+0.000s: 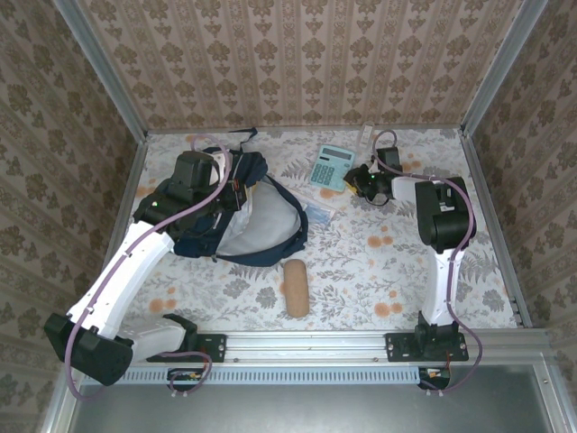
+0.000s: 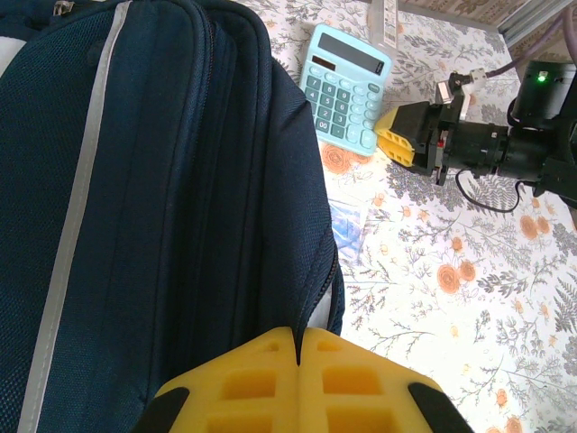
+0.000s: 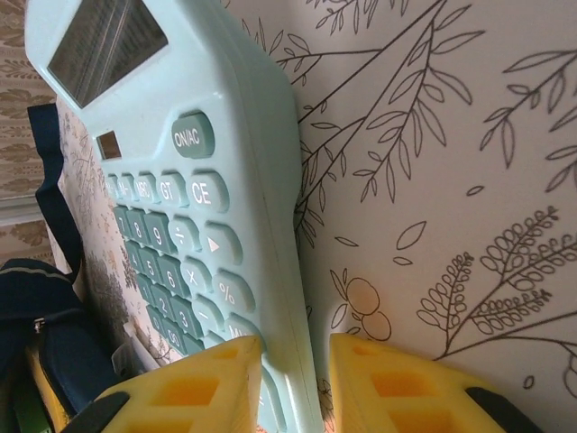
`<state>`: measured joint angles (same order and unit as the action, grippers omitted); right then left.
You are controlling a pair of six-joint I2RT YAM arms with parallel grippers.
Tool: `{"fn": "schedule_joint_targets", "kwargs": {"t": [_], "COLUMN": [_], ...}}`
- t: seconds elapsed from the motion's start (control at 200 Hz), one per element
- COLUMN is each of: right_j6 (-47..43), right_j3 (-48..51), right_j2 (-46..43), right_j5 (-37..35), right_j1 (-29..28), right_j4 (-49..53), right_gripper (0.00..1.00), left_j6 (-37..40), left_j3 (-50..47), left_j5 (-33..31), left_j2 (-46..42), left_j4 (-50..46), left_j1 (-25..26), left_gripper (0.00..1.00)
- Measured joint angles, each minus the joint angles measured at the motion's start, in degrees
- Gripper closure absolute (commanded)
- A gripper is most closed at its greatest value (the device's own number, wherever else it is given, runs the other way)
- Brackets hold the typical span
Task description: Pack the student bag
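While I am watching remotely, the left gripper [image 2: 297,336] is pressing its yellow fingers together on the rim of the student bag [image 1: 263,222], which is lying open at the table's left-centre. To its right, the right gripper [image 3: 296,354] is straddling the teal calculator [image 1: 332,167] at its edge. I cannot tell whether it is squeezing.

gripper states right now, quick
left gripper: shut on an edge of the student bag.
right gripper: nearly closed, fingers straddling the calculator edge.
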<state>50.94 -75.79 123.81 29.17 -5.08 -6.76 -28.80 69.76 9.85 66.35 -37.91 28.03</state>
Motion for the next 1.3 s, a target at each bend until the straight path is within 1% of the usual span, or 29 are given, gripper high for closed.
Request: {"fn": "schedule_joint_targets", "kwargs": {"t": [0.05, 0.12, 0.205, 0.415, 0.53, 0.775, 0.855, 0.895, 0.93, 0.97, 0.985, 1.05, 1.12, 1.3], "right_j6": [0.11, 0.33, 0.24, 0.28, 0.39, 0.74, 0.7, 0.59, 0.28, -0.15, -0.09, -1.2, -2.45, -6.12], "right_j3": [-0.13, -0.24, -0.42, -0.39, 0.46, 4.31, 4.85, 5.03, 5.05, 5.05, 5.03, 5.01, 4.87, 3.13], "right_j2": [0.31, 0.52, 0.76, 0.76, 0.42, -5.22, -7.48, -8.5, -9.29, -9.92, -10.16, -10.51, -10.54, -10.43], "right_j5": [0.04, 0.33, 0.63, 0.85, 0.87, 1.36, 1.38, 1.38, 1.36, 1.33, 1.27, 1.05, 0.04, -4.52], "right_j1": [-0.02, -0.07, -0.26, -0.61, -0.63, -0.9, -1.07, -1.14, -1.18, -1.18, -1.18, -1.18, -1.2, -1.31], "right_j4": [-0.31, -1.01, -1.92, -2.51, -3.45, -4.5, -4.7, -4.68, -4.59, -4.55, -4.26, -3.54, -1.6, 4.31], "right_gripper": [0.77, 0.88, 0.93, 0.95, 0.98, 0.98, 0.95, 0.91, 0.85, 0.71, 0.67, 0.6, 0.46, 0.38], "left_j6": [0.0, 0.0, 0.0, 0.0, 0.0, 0.0, 0.0, 0.0, 0.0, 0.0, 0.0, 0.0, 0.0, 0.0], "left_j3": [0.0, 0.0, 0.0, 0.0, 0.0, 0.0, 0.0, 0.0, 0.0, 0.0, 0.0, 0.0, 0.0, 0.0], "left_j5": [0.0, 0.0, 0.0, 0.0, 0.0, 0.02, 0.04, 0.09, 0.2, 0.26, 0.24, 0.33, 0.46, 0.46], "left_j2": [0.0, 0.0, 0.0, 0.02, 0.02, 0.11, 0.26, 0.33, 0.33, 0.35, 0.35, 0.35, 0.35, 0.33], "left_j4": [0.0, 0.0, 0.0, 0.0, 0.0, 0.02, 0.07, 0.09, 0.11, 0.15, 0.17, 0.24, 0.22, 0.22], "left_j1": [0.0, 0.0, 0.0, 0.0, 0.0, -0.02, -0.04, -0.07, -0.07, -0.07, -0.07, -0.07, -0.07, -0.07], "left_gripper": [1.0, 1.0, 1.0, 1.0, 1.0, 1.0, 1.0, 1.0, 1.0, 1.0, 1.0, 1.0, 1.0, 1.0]}}
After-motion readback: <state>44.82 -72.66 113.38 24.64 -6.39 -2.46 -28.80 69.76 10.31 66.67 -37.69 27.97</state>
